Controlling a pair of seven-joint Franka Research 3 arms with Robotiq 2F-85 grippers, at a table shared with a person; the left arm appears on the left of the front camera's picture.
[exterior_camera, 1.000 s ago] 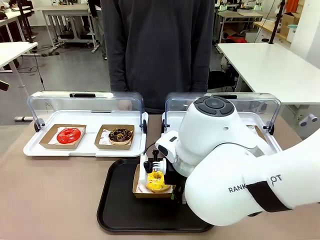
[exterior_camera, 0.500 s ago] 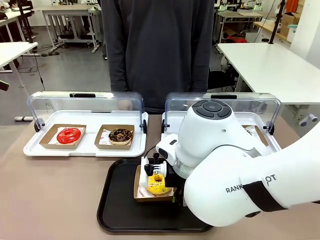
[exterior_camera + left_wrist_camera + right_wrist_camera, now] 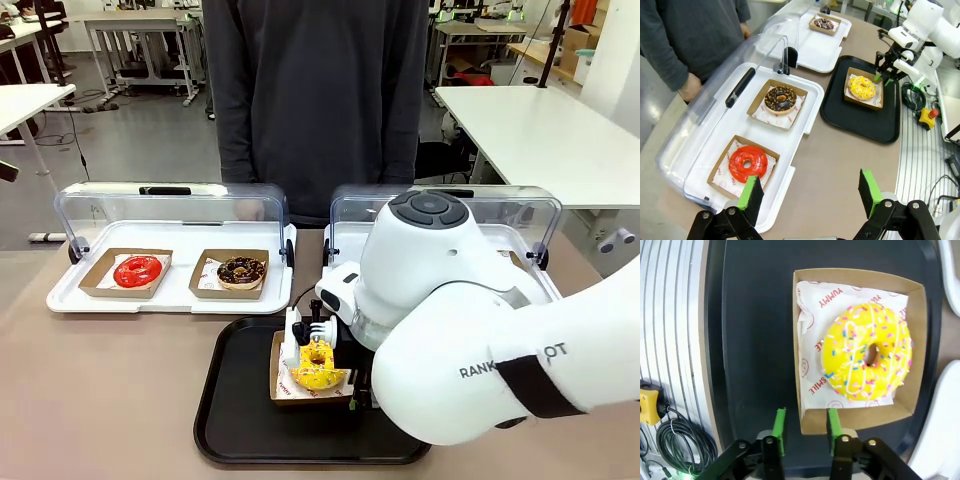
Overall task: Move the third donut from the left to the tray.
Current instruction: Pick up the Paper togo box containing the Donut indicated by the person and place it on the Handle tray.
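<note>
Yellow donut [image 3: 867,358] sits in its cardboard square [image 3: 858,422] on white printed liner, box resting flat on the black tray [image 3: 755,340]. Right tool [image 3: 805,427] over the tray at the box's near wall: one green pad inside against the wall, the other outside with a clear gap, so fingers well apart, not clamping. From the front, tray [image 3: 235,420] lies on the worktop [image 3: 100,390] just ahead of two white lidded trays. Left tool [image 3: 810,192] hangs spread wide and empty, off to the side, facing the red donut [image 3: 747,163] and chocolate donut [image 3: 780,99].
</note>
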